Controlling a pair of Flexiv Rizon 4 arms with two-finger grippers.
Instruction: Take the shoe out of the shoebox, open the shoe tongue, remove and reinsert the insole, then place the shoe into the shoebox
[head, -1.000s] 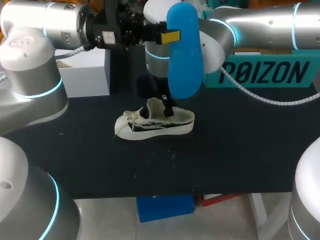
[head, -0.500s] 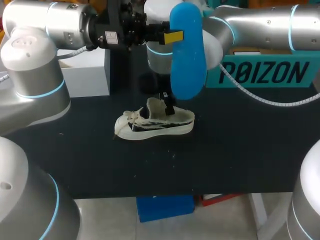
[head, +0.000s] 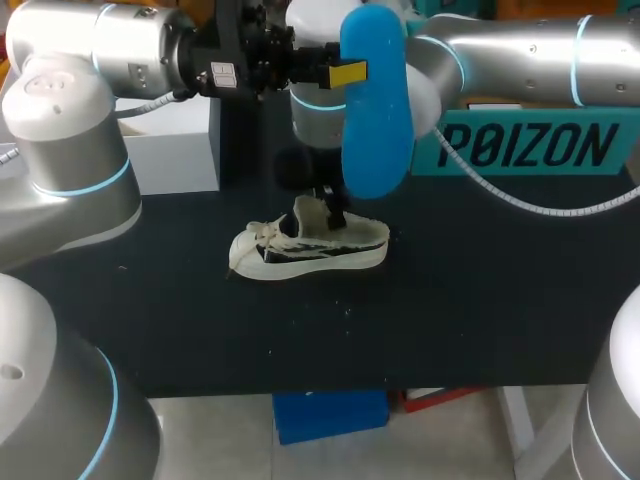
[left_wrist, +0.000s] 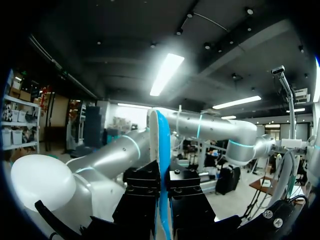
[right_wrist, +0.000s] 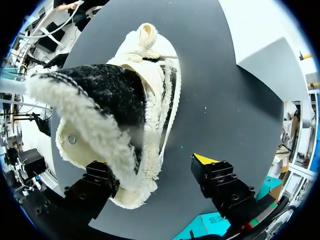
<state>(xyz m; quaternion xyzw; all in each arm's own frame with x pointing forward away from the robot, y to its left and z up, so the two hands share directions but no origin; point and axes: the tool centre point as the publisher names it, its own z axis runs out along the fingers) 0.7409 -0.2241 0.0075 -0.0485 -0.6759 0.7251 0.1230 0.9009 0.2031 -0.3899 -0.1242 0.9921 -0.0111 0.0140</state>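
Spreading under it all, the counter: a flat, matte black top with a few pale specks in front of the shoe.
Back edge: a white box with plain smooth sides stands at the rear left. A teal shoebox with dark lettering stands at the rear right.
Shoe: sits on its sole about mid-counter, outside both boxes, toe toward the left arm's side. It has a cream upper, a dark side stripe, and pale laces bunched near the toe.
Tongue: stands up from the opening, dark and fuzzy on one face and edged in shaggy cream fleece like the collar.
Insole: smooth bright blue, a long slab with rounded ends, held upright in the air above the shoe and clear of it.
Left arm: grey metal with a glowing blue ring. Its jaws are clenched on the insole, one black finger on each face.
Right arm: reaches past the middle and down to the shoe's opening. Its jaws are released, with one black finger against the fleece rim and the yellow-tipped finger apart over bare counter.
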